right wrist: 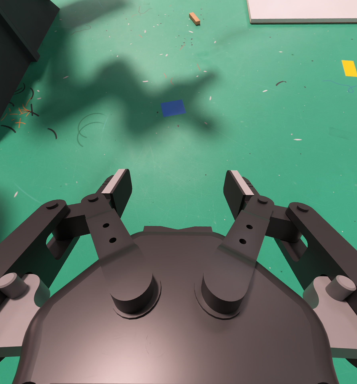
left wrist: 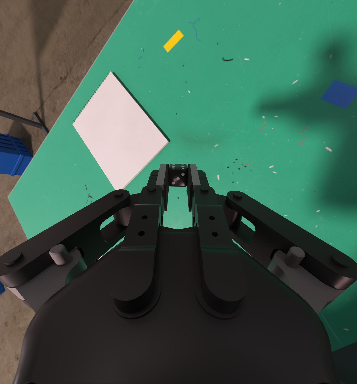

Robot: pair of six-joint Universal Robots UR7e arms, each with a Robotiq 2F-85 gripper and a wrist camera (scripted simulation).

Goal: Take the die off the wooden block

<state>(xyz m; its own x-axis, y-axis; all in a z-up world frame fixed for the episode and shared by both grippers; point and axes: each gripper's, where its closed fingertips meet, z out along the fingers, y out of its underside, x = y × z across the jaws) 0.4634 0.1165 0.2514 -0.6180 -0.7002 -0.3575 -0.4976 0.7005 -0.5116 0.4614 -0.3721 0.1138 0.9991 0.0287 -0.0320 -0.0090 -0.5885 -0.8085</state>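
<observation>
A black die [left wrist: 177,175] with white pips sits between the fingertips of my left gripper [left wrist: 177,175], which is shut on it and holds it above the green table [left wrist: 225,116]. The wooden block [right wrist: 194,18] is small and tan and lies on the table at the far top of the right wrist view, with nothing on it. It does not show in the left wrist view. My right gripper [right wrist: 177,182] is open and empty above the green table [right wrist: 173,158].
A white spiral notepad [left wrist: 119,131] lies just left of my left gripper, also at top right in the right wrist view [right wrist: 306,10]. Flat yellow [left wrist: 173,41] and blue [left wrist: 340,94] patches mark the table. A dark box [right wrist: 11,47] stands at left. The table edge [left wrist: 69,112] runs diagonally, with blue crates [left wrist: 5,153] beyond.
</observation>
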